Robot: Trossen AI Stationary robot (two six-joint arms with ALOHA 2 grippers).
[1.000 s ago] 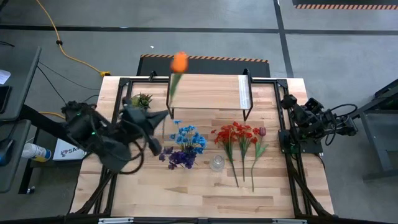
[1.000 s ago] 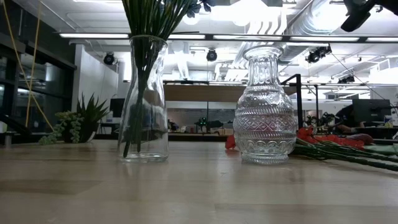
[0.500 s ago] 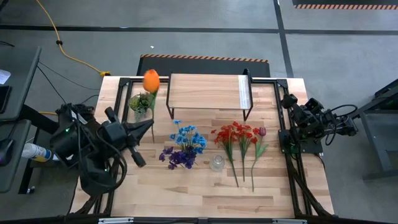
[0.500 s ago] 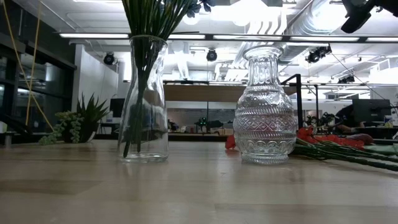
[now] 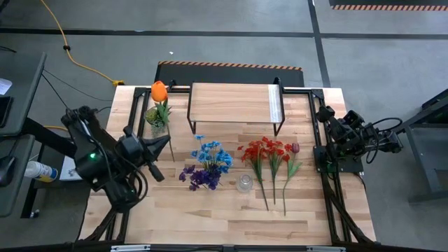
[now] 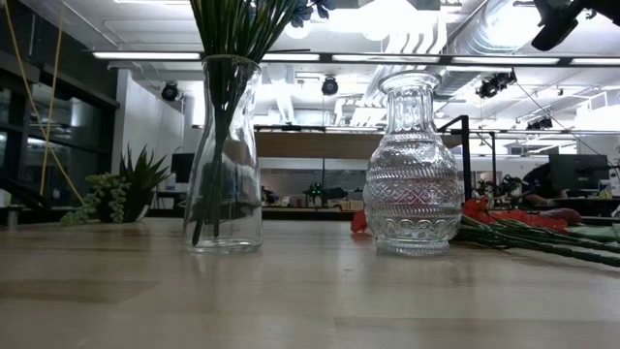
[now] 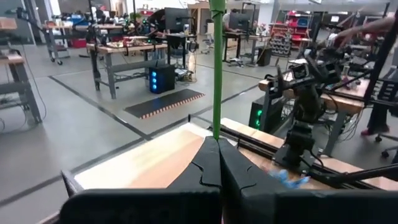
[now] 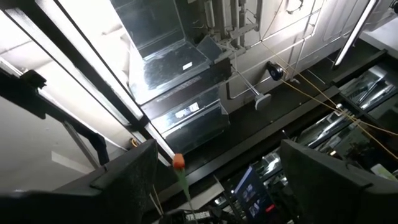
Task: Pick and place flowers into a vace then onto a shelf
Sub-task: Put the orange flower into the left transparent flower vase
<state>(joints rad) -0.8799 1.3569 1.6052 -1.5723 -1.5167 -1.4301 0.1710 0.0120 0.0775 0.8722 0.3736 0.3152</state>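
An orange flower [image 5: 159,91] on a long green stem [image 7: 217,74] stands upright over the table's far left, its bloom above the small potted plant [image 5: 159,115]. My left gripper [image 5: 170,138] is shut on that stem. Blue flowers [image 5: 212,154] and purple flowers [image 5: 201,176] stand with their stems in a plain glass vase [image 6: 225,155]. A patterned clear vase [image 6: 412,165] stands beside it. Red flowers [image 5: 269,154] and a maroon tulip [image 5: 295,148] lie flat on the table. The shelf [image 5: 234,103] stands at the far middle. My right gripper [image 5: 325,115] waits open at the right edge. My left gripper pinches the orange flower's green stem [image 7: 217,134] between its two shut fingers. The fingers point level, from the table's left side, and lie across the stem. The flower is lifted clear and stands upright above the fingers; the stem's lower end shows below them.
The potted plant stands at the far left corner, right under the orange bloom. Black frame rails [image 5: 318,161] run along the table's sides. Bare wood lies along the near edge [image 5: 231,220].
My left gripper has come down and toward the table's left edge, rolling as it went, still shut on the stem. The orange flower has travelled with it from above the shelf's left end to above the potted plant, and now stands more upright.
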